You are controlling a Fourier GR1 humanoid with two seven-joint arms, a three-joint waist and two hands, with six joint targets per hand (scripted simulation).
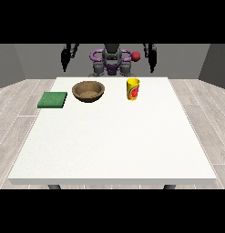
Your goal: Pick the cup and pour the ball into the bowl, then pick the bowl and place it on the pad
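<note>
A yellow cup [133, 88] with a red mark stands upright on the white table [114, 141], near the far edge, right of centre. The red ball is in view behind the far edge, near the robot's shoulder at the view's right. A brown wooden bowl [88, 90] sits to the cup's left. A flat green pad [53, 99] lies further left, close to the table's left edge. Both hands are raised behind the far edge, away from every object on the table. The hand at the view's left [65, 59] hangs with fingers pointing down, straight. The hand at the view's right [152, 59] hangs the same way, up and to the right of the cup.
The robot's torso [111, 61] stands behind the far table edge, with a red ball [136, 56] near its shoulder at the view's right. The near half of the table is bare white surface. A wooden floor surrounds the table.
</note>
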